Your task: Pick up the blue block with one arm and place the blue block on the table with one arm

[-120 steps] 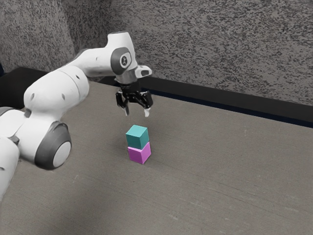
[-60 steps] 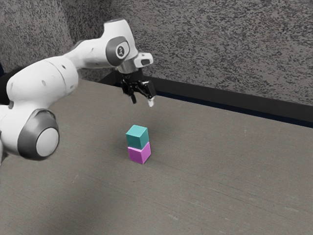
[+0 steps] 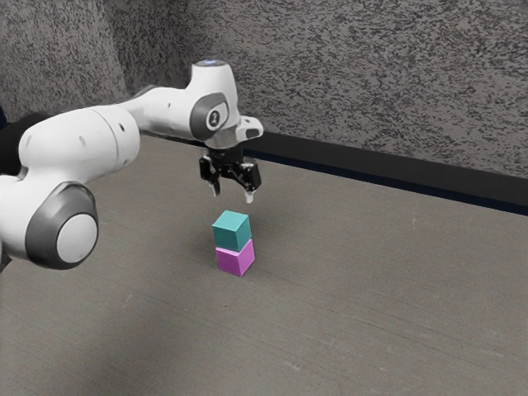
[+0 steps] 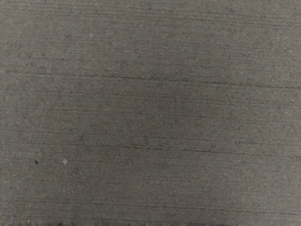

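- The speckled grey wall (image 3: 371, 74) is rising behind the table.
- The grey-brown table (image 3: 371, 305) is carrying both blocks, and thin dark lines are running across its surface.
- The white-and-grey arm (image 3: 82, 148) is coming in from the exterior view's left and reaching over the table.
- The black band (image 3: 363, 160) is running along the table's edge nearest the wall.
- The black gripper (image 3: 233, 191) is hanging higher than the stack, between the blocks and that wall-side edge in the exterior view; its fingers (image 3: 250, 197) are standing apart, pointing down, and clear of both blocks.
- The blue block (image 3: 232, 237), teal in tint, is sitting upright on the pink block, touching it, well in from the table's wall-side edge.
- The pink block (image 3: 235, 260) is resting on the table and supporting the blue one.
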Robot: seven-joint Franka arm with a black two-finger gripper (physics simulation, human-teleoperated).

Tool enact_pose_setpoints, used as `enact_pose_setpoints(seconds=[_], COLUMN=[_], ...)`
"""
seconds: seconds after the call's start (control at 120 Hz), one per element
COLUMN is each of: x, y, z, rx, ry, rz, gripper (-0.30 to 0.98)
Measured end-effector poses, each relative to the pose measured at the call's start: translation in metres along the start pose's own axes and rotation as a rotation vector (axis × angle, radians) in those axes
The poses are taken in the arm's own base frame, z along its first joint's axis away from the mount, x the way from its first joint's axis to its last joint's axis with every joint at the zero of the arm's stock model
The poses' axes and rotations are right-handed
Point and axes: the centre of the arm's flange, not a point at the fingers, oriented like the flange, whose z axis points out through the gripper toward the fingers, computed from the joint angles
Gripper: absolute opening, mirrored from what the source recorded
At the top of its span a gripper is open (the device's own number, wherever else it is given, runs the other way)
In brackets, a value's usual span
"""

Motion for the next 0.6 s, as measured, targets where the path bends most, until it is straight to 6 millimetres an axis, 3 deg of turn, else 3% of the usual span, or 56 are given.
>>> enact_pose_setpoints(seconds=[0.067,0.142,0.292,0.392,0.458,0.6], x=[-0.007,-0.011,-0.011,-0.017,-0.032,-0.051], y=[-0.001,-0.001,0.003,0.03,0.042,0.044], z=[0.018,0.022,0.006,-0.022,-0.02,-0.015], rx=[0.004,0.008,0.013,0.02,0.026,0.038], ry=[-0.031,-0.036,0.008,0.049,0.026,-0.009], rz=[-0.034,-0.065,-0.092,-0.048,-0.028,-0.023], gripper=[0.69,0.69,0.69,0.69,0.69,0.69])
